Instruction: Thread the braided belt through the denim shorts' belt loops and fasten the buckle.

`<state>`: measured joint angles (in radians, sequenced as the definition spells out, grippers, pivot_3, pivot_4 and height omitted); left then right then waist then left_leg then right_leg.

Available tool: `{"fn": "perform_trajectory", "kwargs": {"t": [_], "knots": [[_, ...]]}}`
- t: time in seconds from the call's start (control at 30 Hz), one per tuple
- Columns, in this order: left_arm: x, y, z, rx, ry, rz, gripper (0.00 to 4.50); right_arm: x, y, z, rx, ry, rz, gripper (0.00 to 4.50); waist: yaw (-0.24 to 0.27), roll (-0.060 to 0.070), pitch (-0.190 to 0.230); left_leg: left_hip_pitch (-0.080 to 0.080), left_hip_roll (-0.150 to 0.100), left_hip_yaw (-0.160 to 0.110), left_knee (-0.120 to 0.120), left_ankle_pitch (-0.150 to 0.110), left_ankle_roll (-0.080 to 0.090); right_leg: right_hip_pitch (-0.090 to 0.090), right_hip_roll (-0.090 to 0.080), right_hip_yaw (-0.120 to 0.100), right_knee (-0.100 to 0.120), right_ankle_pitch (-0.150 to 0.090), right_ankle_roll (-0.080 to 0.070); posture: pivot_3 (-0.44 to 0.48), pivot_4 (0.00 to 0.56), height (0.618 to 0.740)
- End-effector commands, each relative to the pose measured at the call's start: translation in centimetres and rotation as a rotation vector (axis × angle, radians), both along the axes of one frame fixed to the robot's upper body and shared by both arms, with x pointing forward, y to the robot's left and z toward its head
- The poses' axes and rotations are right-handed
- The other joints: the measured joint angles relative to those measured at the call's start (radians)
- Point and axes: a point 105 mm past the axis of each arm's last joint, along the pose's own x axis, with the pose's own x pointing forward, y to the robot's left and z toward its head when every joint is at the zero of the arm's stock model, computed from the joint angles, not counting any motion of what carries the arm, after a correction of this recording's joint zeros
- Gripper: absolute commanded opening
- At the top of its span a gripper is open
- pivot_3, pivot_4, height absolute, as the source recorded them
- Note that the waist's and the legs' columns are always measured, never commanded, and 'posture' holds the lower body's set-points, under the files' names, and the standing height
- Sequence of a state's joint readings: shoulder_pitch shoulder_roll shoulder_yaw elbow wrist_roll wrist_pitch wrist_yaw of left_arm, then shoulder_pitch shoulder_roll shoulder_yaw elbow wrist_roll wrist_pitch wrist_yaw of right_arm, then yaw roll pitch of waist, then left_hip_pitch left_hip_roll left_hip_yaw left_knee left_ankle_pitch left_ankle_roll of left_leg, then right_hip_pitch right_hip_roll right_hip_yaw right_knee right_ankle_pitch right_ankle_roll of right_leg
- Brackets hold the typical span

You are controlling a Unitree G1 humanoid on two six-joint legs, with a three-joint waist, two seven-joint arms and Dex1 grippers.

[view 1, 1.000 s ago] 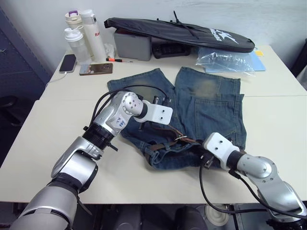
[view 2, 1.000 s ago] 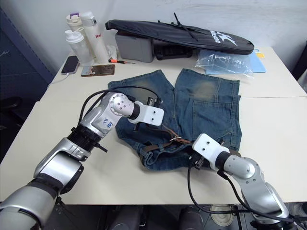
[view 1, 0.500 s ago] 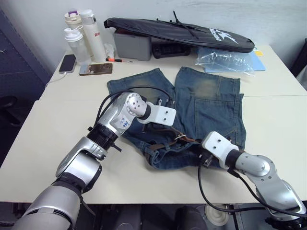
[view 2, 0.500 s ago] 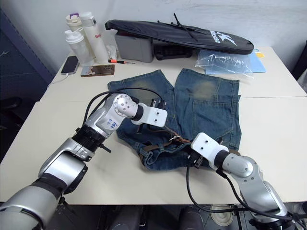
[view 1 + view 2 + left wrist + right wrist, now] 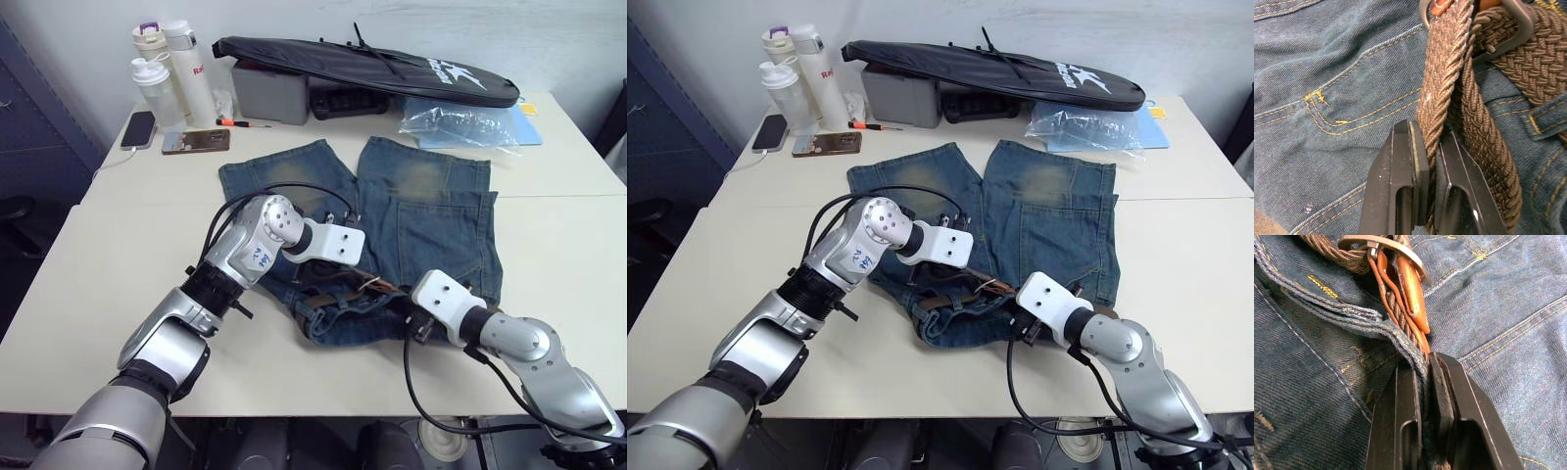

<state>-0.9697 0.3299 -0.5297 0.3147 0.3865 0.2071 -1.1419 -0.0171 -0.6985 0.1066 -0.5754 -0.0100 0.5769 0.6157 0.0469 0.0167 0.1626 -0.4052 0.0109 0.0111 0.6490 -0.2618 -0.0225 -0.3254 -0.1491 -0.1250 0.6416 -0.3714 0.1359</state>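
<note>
Both end effectors are closed on the braided belt [image 5: 1442,88]: the left end effector [image 5: 1430,161] pinches the woven strap just below the buckle [image 5: 1508,19], and the right end effector [image 5: 1422,382] grips the strap together with a fold of the waistband, next to the tan leather end [image 5: 1410,289]. The belt lies across the waistband of the denim shorts [image 5: 431,211], which are spread on the counter [image 5: 108,264] with the legs pointing away from the robot. I judge that the belt already passes through the buckle, so the step in hand is the fastening. To do it well, the left arm should pull the strap straight and slowly while the right one keeps the buckle side steady. At the far edge stand three bottles [image 5: 162,69], a grey box [image 5: 269,93] under a black bag [image 5: 372,69], and a clear plastic bag [image 5: 456,122]; what they hold I cannot tell.
</note>
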Motion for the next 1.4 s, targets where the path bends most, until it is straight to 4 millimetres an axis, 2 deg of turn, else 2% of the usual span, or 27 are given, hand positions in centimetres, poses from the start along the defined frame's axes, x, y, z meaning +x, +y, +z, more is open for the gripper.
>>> {"fn": "perform_trajectory", "kwargs": {"t": [0.03,0.17,0.3,0.5,0.67,0.77,0.83,0.87,1.07,1.4], "knots": [[-1.8,-2.5,0.7,-0.061,0.017,-0.094,0.0,-0.5,1.1,0.4,-0.021,-0.037,0.06,0.09,0.0,0.0,0.0,0.0,0.0,0.0,0.0,0.0,0.0,0.0,0.0,0.0,0.0,0.0,0.0,0.0,0.15,0.656],[-3.0,-4.1,0.5,-0.114,0.079,-0.1,0.0,-0.8,1.1,0.1,-0.037,-0.031,0.064,0.09,0.002,0.0,0.0,0.0,0.0,0.0,0.0,0.0,0.0,0.0,0.0,0.0,0.0,0.0,0.0,0.0,0.15,0.656],[-3.6,-4.6,0.4,-0.128,0.107,-0.097,0.0,-0.9,1.2,0.2,-0.032,-0.034,0.071,0.09,0.003,0.0,0.0,0.0,0.0,0.0,0.0,0.0,0.0,0.0,0.0,0.0,0.0,0.0,0.0,0.0,0.15,0.656],[-4.1,-4.2,0.0,-0.108,0.14,-0.105,0.0,-1.2,1.5,0.0,-0.031,-0.018,0.097,0.09,0.003,0.0,0.0,0.0,0.0,0.0,0.0,0.0,0.0,0.0,0.0,0.0,0.0,0.0,0.0,0.0,0.15,0.656],[-3.8,-3.8,-0.1,-0.098,0.135,-0.093,0.0,-1.1,1.4,0.1,-0.03,-0.011,0.091,0.09,0.003,0.0,0.0,0.0,0.0,0.0,0.0,0.0,0.0,0.001,0.0,0.0,0.0,0.0,0.0,0.0,0.15,0.656],[-3.9,-3.9,-0.1,-0.102,0.137,-0.09,0.0,-1.2,1.5,0.4,0.025,0.015,0.086,0.09,0.003,0.0,0.0,0.0,0.0,0.0,0.0,0.0,0.0,0.001,0.0,0.0,0.0,0.0,0.0,0.0,0.15,0.656],[-3.9,-3.9,-0.2,-0.103,0.14,-0.09,0.0,-1.3,1.3,0.9,0.046,0.023,0.081,1.02,0.004,0.0,0.0,0.0,0.0,0.0,0.0,0.0,0.0,0.001,0.0,0.0,0.0,0.0,0.0,0.0,0.15,0.656],[-3.9,-3.9,-0.2,-0.104,0.142,-0.089,0.0,-1.3,1.3,1.1,0.05,0.027,0.081,1.34,0.005,0.0,0.0,0.0,0.0,0.0,0.0,0.0,0.0,0.001,0.0,0.0,0.0,0.0,0.0,0.0,0.15,0.656],[-4.0,-4.0,-0.4,-0.097,0.144,-0.091,0.0,-2.2,-0.1,3.0,0.081,0.061,0.07,4.38,0.004,-0.001,0.0,0.0,0.0,0.0,0.0,0.0,0.0,0.001,0.0,0.0,-0.001,0.0,0.0,0.0,0.15,0.656],[-4.0,-4.1,-0.6,-0.091,0.146,-0.099,0.0,-4.9,-0.3,4.7,0.209,0.26,0.105,4.46,0.006,-0.004,0.002,0.0,0.0,-0.001,0.0,0.0,0.001,0.001,0.0,0.0,-0.002,0.0,0.0,0.0,0.15,0.656]]}}
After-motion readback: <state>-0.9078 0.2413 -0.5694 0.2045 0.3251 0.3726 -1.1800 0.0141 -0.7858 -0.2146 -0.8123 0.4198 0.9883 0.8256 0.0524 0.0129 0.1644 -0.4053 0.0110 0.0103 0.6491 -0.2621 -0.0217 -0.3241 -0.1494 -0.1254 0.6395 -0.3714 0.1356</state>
